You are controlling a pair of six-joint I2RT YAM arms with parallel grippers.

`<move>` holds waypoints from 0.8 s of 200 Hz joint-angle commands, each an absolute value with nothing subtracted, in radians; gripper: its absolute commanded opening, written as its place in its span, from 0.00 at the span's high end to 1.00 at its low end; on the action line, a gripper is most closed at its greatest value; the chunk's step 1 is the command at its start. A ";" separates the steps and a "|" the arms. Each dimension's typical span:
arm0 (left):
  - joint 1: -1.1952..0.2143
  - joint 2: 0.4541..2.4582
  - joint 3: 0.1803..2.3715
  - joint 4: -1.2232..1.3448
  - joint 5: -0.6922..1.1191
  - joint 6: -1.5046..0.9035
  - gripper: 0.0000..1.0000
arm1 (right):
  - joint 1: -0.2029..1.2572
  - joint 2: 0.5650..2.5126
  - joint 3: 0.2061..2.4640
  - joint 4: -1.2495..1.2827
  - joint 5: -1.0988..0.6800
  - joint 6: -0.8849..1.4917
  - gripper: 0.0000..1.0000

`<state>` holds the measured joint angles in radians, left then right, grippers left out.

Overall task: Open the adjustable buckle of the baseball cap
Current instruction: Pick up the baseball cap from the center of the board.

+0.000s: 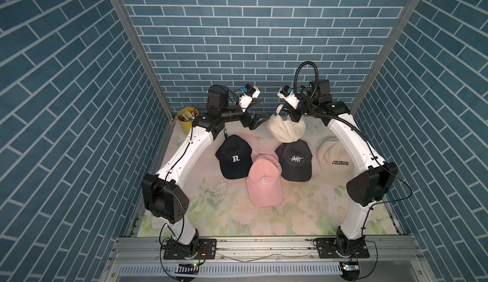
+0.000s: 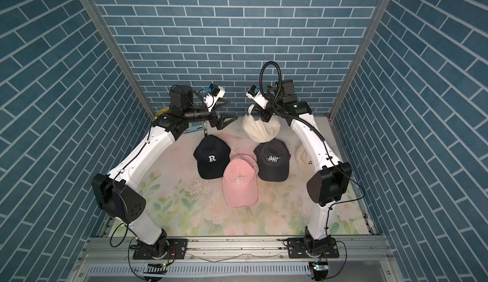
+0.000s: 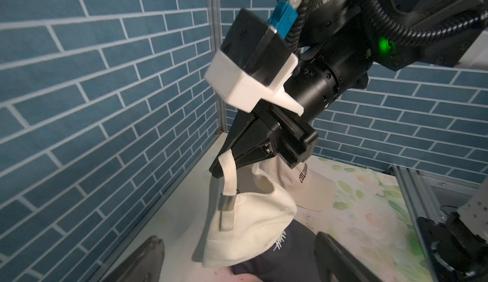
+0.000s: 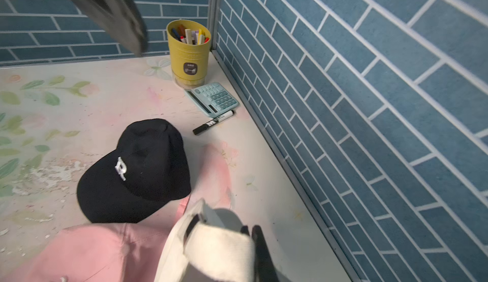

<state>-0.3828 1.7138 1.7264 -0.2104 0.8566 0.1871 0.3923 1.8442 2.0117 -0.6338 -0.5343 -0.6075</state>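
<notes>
A cream baseball cap (image 1: 286,130) (image 2: 261,131) hangs above the back of the table in both top views. My right gripper (image 1: 290,114) (image 3: 220,165) is shut on its cream strap (image 3: 228,173) (image 4: 219,243) and holds the cap up. In the left wrist view the metal buckle (image 3: 227,202) sits on the strap just below that grip, over the cap's back opening. My left gripper (image 1: 257,121) (image 3: 237,257) is open at the same height, just left of the cap. Its fingers (image 3: 148,259) stand wide apart and touch nothing.
On the floral table (image 1: 224,214) lie a black R cap (image 1: 235,160), a pink cap (image 1: 264,181), a black HEART cap (image 1: 294,160) and a cream COLORADO cap (image 1: 334,156). A yellow pen cup (image 4: 188,53), a calculator (image 4: 212,98) and a marker (image 4: 214,122) sit in the back left corner.
</notes>
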 commanded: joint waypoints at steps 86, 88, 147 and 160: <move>-0.425 1.859 1.801 -0.119 1.099 0.021 0.09 | 0.408 1.746 1.918 -0.557 -0.663 -0.702 1.00; -0.428 1.860 1.800 -0.121 1.102 0.019 0.09 | 0.408 1.746 1.918 -0.556 -0.664 -0.702 1.00; -0.479 1.902 1.802 -0.137 1.139 -0.006 0.23 | 0.415 1.753 1.933 -0.554 -0.667 -0.722 1.00; -0.479 1.903 1.800 -0.138 1.137 -0.005 0.28 | 0.414 1.752 1.931 -0.550 -0.661 -0.728 1.00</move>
